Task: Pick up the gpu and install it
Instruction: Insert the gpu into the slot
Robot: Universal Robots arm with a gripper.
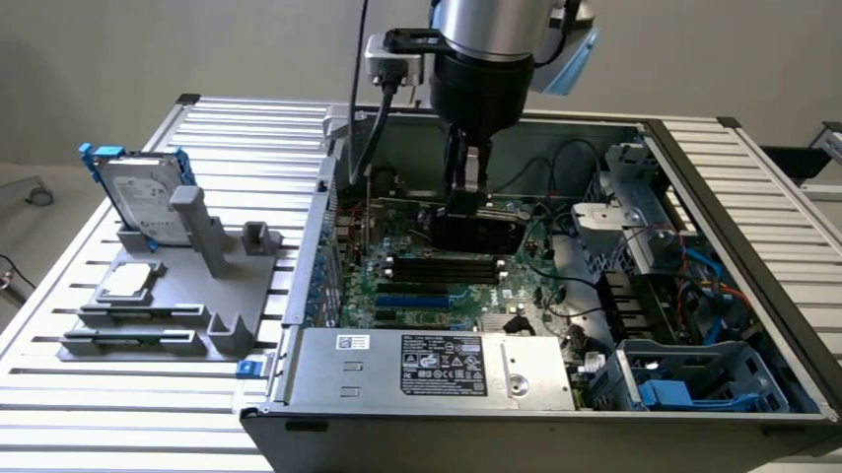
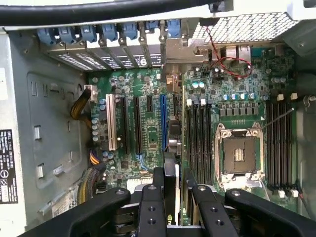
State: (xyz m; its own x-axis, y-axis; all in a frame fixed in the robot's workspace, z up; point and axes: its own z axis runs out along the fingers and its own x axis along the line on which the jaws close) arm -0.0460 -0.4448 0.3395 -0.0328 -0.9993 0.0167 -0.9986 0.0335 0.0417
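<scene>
Wrist view showed the gpu (image 2: 171, 170) edge-on, clamped between the two dark fingers of the gripper (image 2: 175, 191), with its lower edge pointed down at the motherboard (image 2: 148, 94). The jaws stood part-way closed, pressed against the card's two faces, so the grip looked firm. The card hung close to the long blue slot (image 2: 162, 118), running along the same direction, with the empty processor socket (image 2: 238, 155) off to one side. Whether the card's edge touched the board could not be told.

In the exterior view the arm reached straight down into the open computer case (image 1: 736, 187), the black card sitting low over the board's middle. Outside the case, on the exterior view's left, the hard drive (image 1: 132, 192) and a small square chip (image 1: 128, 281) rested on a gray holder (image 1: 217, 330).

Picking up looked finished; the step in hand was installing. Seating the card would likely call for its contact edge to sit exactly over the slot and its bracket to meet the rear openings, with a straight downward press.
</scene>
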